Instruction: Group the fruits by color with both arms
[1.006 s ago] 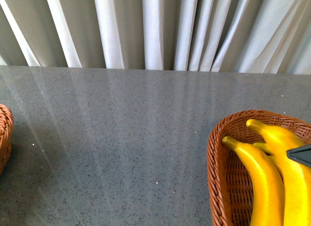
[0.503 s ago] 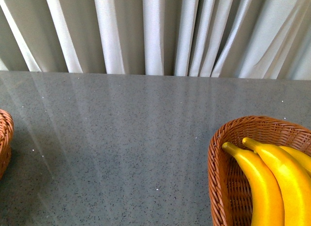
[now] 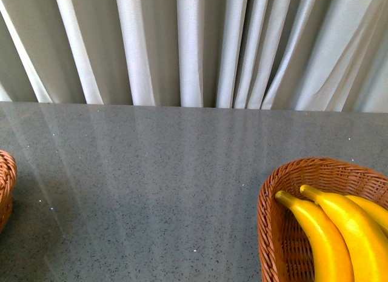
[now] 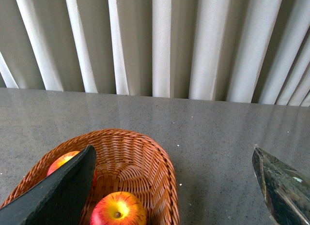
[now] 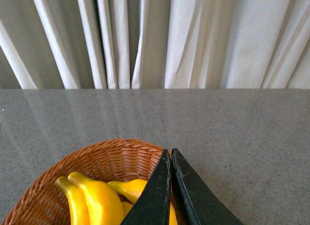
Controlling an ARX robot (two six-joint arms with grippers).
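Note:
Three yellow bananas [image 3: 327, 233] lie in a wicker basket [image 3: 270, 233] at the front right of the table; neither arm shows in the front view. In the right wrist view the bananas [image 5: 94, 201] lie in the same basket [image 5: 43, 201], and my right gripper [image 5: 170, 152] is shut and empty above its rim. In the left wrist view two red-yellow apples [image 4: 117, 210] [image 4: 62, 162] lie in another wicker basket [image 4: 160, 176]. My left gripper [image 4: 174, 155] is open and empty, one finger over this basket, the other over bare table.
The grey speckled table [image 3: 151, 173] runs back to white pleated curtains [image 3: 194, 45]. An edge of the apple basket [image 3: 5, 185] shows at the front view's far left.
The front view has tilted upward: table edge and banana basket sit lower in the picture. The dark gripper tip seen over the bananas a second ago is gone from view.

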